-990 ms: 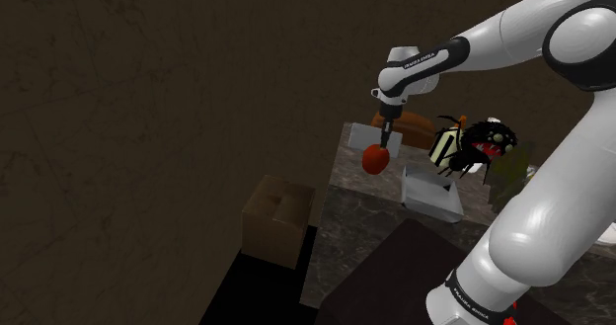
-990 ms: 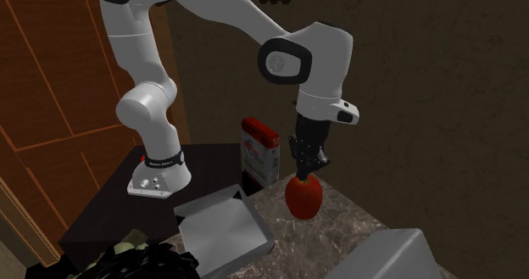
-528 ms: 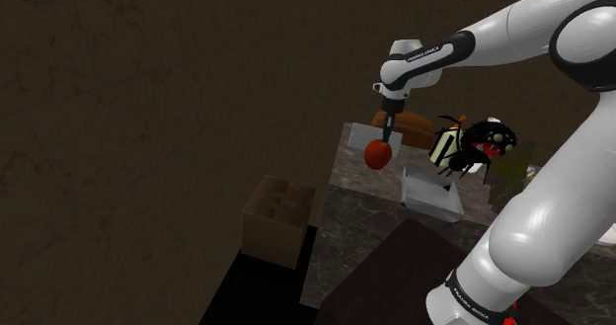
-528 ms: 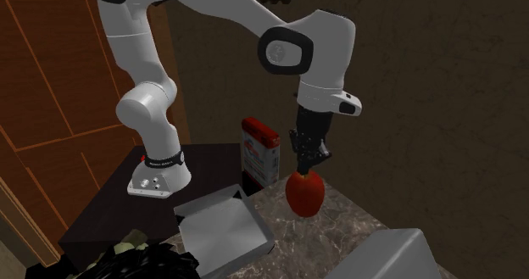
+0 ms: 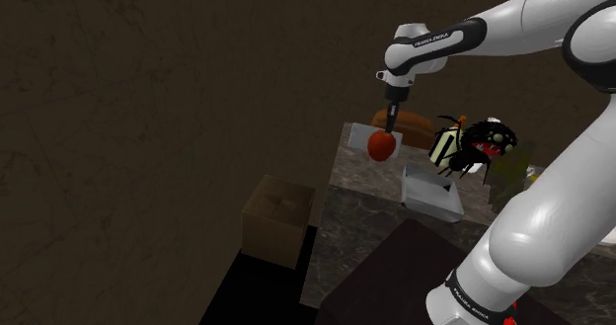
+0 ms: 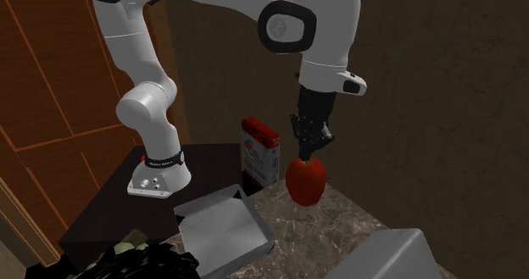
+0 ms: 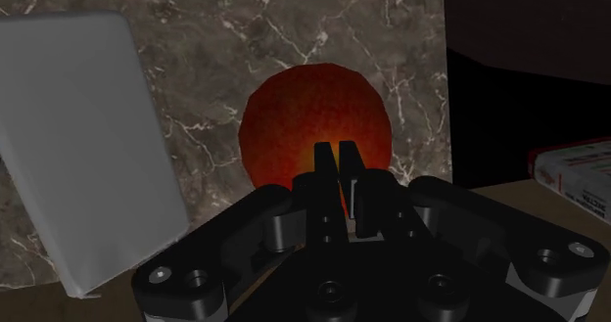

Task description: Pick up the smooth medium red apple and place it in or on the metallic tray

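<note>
Scanning from the second exterior view's left: the grey walled tray (image 6: 222,231) lies on the marble counter (image 6: 356,222) with nothing in it, so the drop-off is all to do! Right of it, the red apple (image 6: 306,181) hangs pinched at its top between my fingers (image 6: 310,148), apparently clear of the counter. Pick-up done, I reckon, with carry and release left.
</note>
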`<state>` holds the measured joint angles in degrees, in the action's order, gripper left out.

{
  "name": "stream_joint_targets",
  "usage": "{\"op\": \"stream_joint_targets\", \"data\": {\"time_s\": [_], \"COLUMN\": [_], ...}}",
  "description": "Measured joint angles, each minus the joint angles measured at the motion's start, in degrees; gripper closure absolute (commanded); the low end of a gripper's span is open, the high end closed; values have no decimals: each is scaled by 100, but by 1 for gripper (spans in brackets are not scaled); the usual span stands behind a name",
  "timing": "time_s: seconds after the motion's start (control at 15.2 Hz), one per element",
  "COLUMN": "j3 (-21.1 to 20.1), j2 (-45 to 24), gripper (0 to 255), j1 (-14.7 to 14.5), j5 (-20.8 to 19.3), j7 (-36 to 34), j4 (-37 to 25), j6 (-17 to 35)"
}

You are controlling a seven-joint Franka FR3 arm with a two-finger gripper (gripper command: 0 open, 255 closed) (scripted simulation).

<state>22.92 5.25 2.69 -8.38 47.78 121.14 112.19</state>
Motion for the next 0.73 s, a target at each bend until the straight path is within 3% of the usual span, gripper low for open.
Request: {"op": "stream_joint_targets", "data": {"time_s": [0.73], "j3": [-53], "j2": [205], "gripper": [255], "j1": [-24], "j5": [-31], "j7": [15], "j4": [-613], "j6": [-808]}}
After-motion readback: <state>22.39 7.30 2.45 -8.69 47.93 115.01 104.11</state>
